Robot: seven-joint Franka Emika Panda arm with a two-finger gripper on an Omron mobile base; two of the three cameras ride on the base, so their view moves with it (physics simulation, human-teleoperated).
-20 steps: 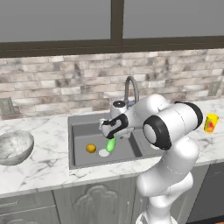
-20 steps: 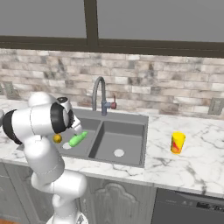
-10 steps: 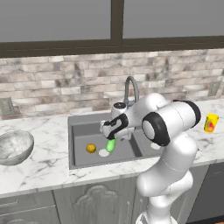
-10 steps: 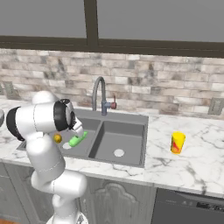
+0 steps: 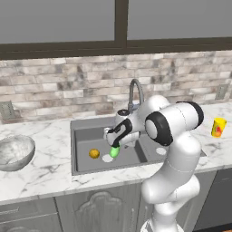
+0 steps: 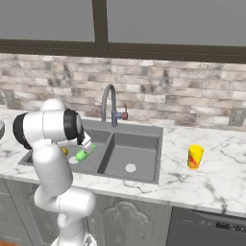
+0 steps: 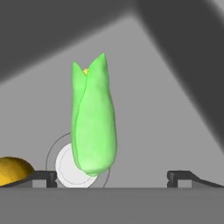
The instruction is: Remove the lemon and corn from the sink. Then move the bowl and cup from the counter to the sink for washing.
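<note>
Bright green husk, split at its tip (a yellow speck inside): the corn point(image 7: 93, 122) lies over the drain, gripper point(image 7: 111, 177) jaws spread wide.

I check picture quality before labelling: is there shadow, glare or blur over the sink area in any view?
Hand view: sharp, with dark shadow bands across the sink floor above the corn. Both base views: even light, no glare, slightly soft.
</note>
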